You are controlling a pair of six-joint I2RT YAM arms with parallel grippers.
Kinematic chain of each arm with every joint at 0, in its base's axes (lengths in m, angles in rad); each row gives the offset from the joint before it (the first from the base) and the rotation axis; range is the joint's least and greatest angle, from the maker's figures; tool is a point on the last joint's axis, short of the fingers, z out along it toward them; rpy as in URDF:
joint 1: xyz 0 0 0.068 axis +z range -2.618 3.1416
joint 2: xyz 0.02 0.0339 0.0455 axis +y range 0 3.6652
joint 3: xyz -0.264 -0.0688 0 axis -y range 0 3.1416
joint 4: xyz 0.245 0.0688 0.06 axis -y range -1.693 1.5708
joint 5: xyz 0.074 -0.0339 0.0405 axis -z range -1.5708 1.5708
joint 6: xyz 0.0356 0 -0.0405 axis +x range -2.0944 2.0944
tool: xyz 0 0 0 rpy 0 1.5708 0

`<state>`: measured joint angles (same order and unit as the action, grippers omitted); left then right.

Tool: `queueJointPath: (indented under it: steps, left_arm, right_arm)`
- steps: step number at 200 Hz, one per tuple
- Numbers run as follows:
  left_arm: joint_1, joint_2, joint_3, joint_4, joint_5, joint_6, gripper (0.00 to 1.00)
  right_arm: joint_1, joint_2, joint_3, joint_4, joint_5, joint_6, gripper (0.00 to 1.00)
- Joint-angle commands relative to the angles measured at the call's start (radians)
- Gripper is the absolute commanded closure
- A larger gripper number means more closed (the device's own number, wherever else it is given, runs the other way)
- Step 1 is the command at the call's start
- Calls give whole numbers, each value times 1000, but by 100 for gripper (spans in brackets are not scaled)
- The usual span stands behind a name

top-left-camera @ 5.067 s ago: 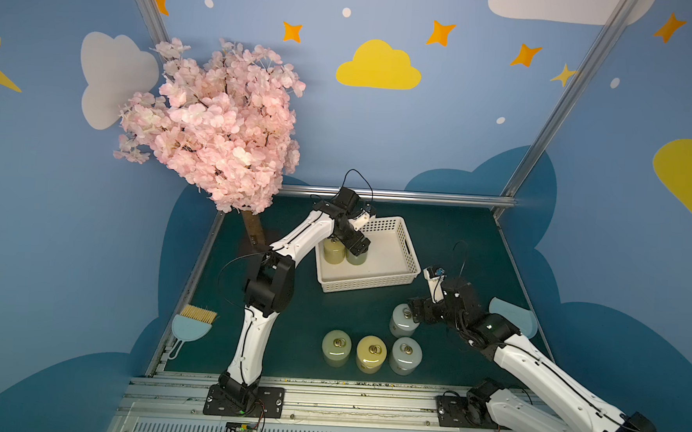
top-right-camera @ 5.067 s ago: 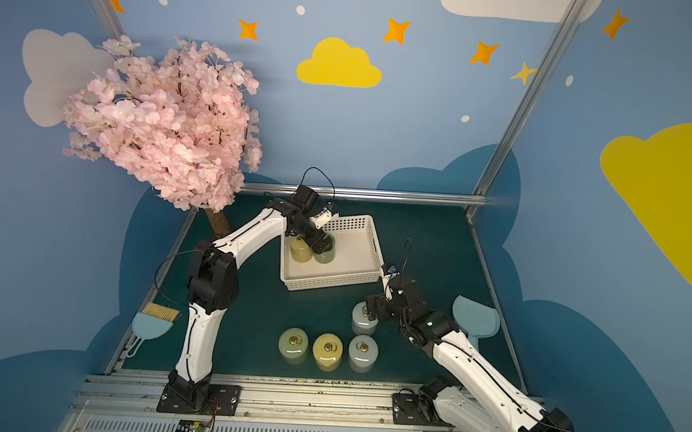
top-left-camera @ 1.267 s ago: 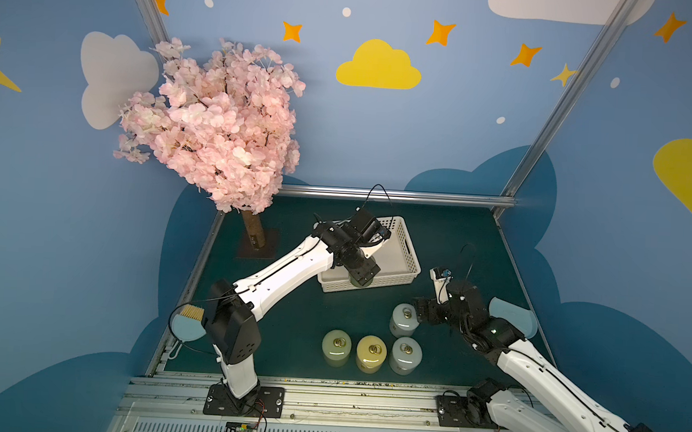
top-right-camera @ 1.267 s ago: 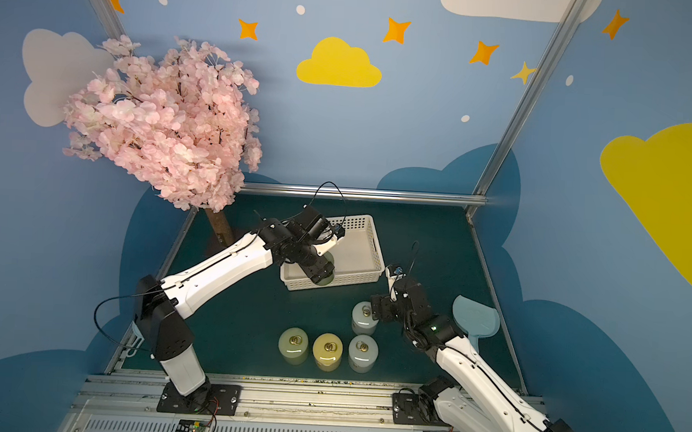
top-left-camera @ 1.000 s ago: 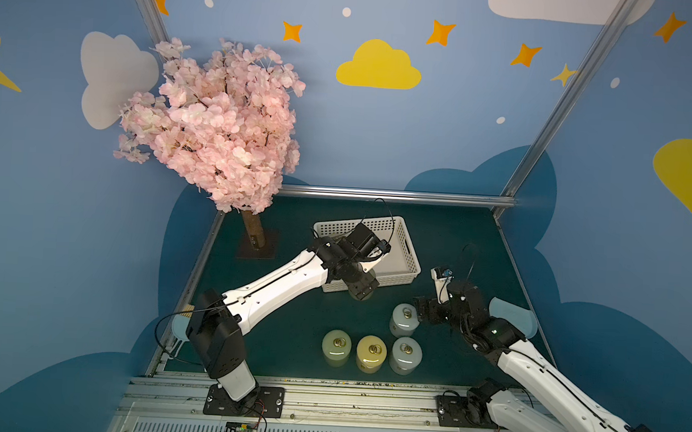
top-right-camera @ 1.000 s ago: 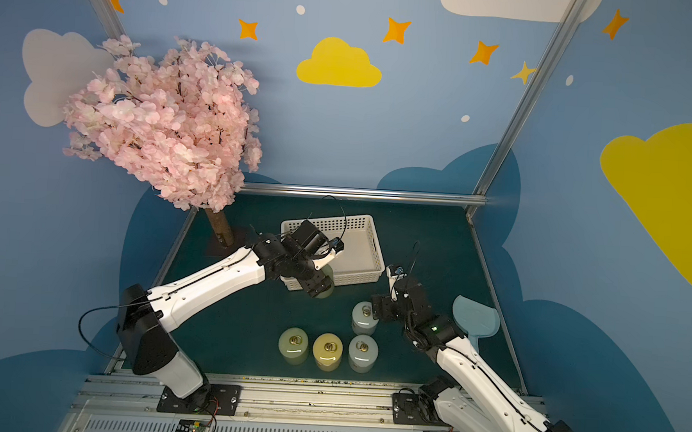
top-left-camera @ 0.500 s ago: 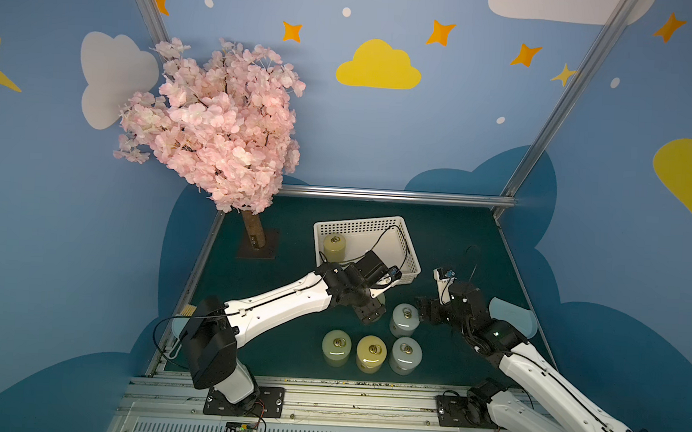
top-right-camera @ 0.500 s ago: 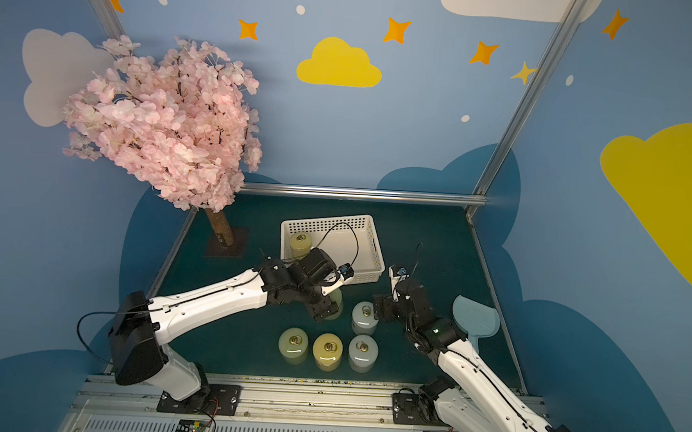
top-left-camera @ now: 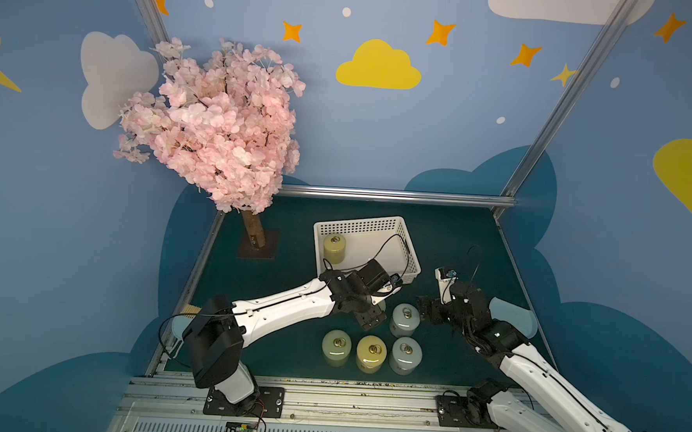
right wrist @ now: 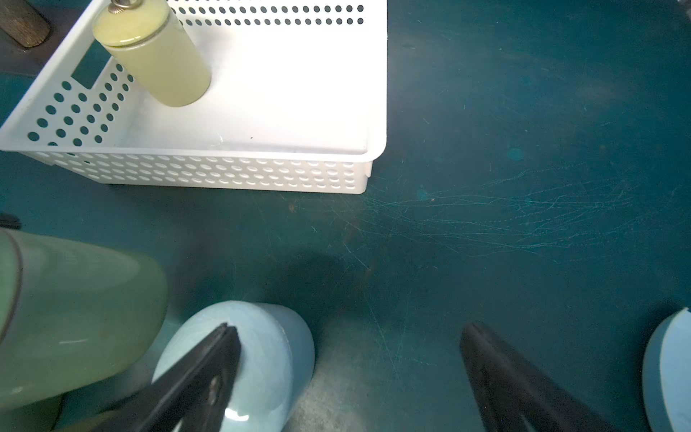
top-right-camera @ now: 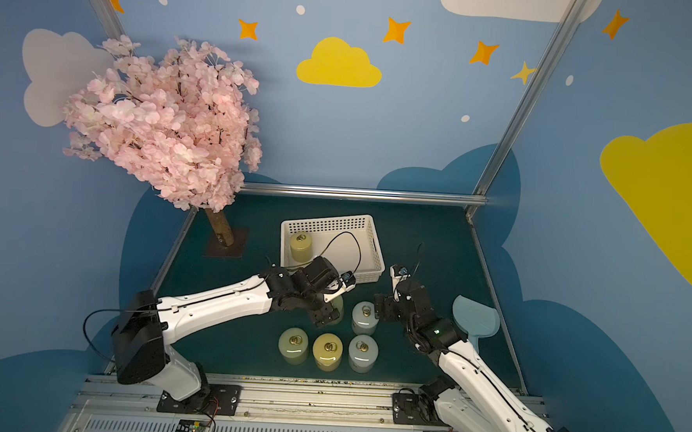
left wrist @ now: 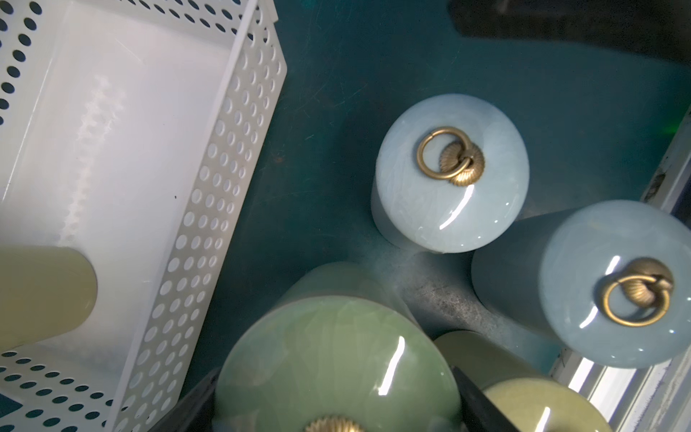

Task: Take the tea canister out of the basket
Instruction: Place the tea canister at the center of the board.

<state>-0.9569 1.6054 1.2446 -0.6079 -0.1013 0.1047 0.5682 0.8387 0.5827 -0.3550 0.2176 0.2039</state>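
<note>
Just outside white perforated plastic basket [top-left-camera: 360,222]: green glazed ceramic tea canister [right wrist: 74,318] | left gripper [left wrist: 336,396] pinching its sides | right gripper [right wrist: 347,336] spread, empty | looks slick, brittle, weighty (grip body, not brass knob [left wrist: 332,425]).

Even overhead light is filling both top views, edges bowing a bit. In the right wrist view the basket [right wrist: 291,86] floor is blowing out white and the green canister [right wrist: 74,310] is blurring up close; streaks are glaring off the blue lid [left wrist: 422,209].

The green canister [left wrist: 336,366] has been carried out of the basket [top-left-camera: 356,227].
</note>
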Motion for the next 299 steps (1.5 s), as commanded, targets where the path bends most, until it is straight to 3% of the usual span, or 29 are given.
queueJointPath:
  steps: [1, 212, 299]
  left_arm:
    - [-4, 12, 3, 70, -5, -10, 49]
    - [-22, 100, -17, 86, -6, -45, 49]
    - [-22, 133, 10, 44, 5, -62, 35]
  right_arm:
    - [-6, -16, -13, 17, 8, 10, 2]
    - [-12, -21, -20, 22, -1, 14, 2]
    - [-14, -23, -20, 27, -3, 15, 2]
